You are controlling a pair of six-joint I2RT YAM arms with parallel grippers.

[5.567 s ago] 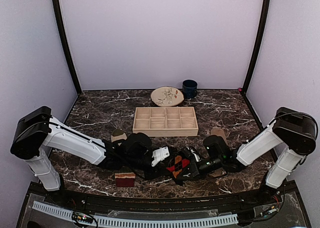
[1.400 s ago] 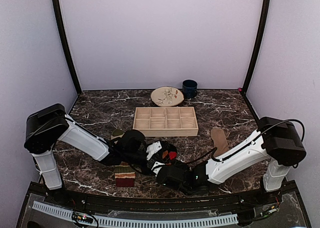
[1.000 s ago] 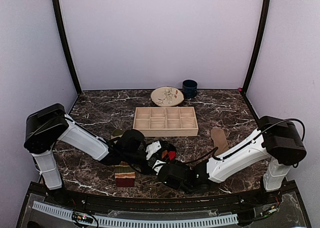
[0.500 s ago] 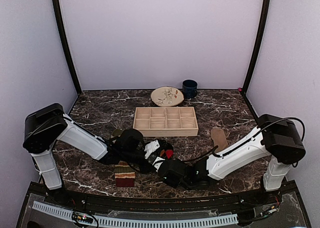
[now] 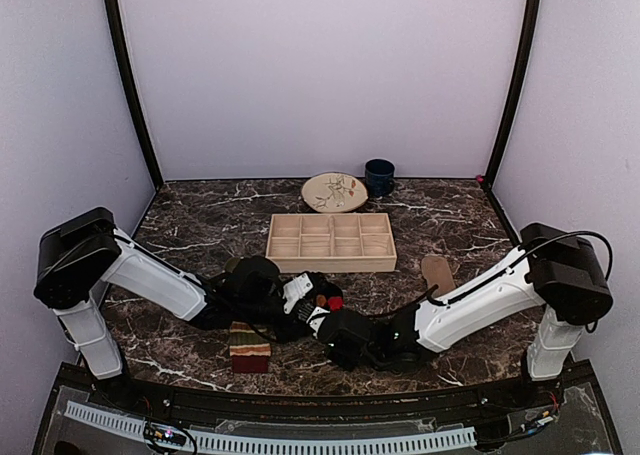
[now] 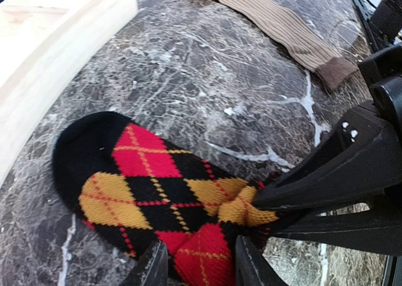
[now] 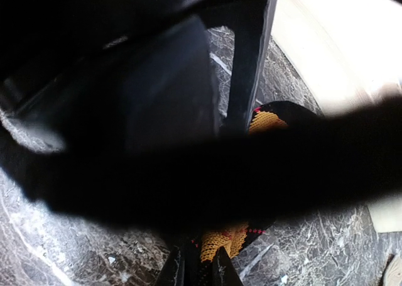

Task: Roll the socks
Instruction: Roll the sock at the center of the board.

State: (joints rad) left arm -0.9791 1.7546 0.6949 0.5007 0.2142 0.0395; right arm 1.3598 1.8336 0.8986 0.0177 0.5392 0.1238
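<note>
Nearest the arm bases, the striped sock (image 5: 249, 347) sits as a short, compact bundle on the dark marble desk (image 5: 190, 230), just to the left of both arms' working ends.

A little farther in, near the middle of the desk, the two arms meet over the argyle sock (image 6: 147, 185). It lies flat on the desk with its black toe end toward the wooden tray (image 5: 331, 242) and its other end gathered up. The left pincer (image 6: 198, 267) straddles that gathered end with its fingers part way apart. The red and black fabric fills the gap between them, but I cannot tell whether they press it. The right pincer (image 6: 264, 210) comes in from the right with its jaws drawn nearly together, pinching a bunched fold of the same sock. The right wrist view shows yellow and black fabric caught between its two fingertips.

Beyond them and to the right, the tan ribbed sock (image 5: 437, 273) lies stretched out flat, apart from the argyle one.

Farther back, the wooden tray stands across the middle of the desk. Behind it, near the back wall, a patterned plate (image 5: 334, 191) lies just beside a dark blue cup (image 5: 379, 177).
</note>
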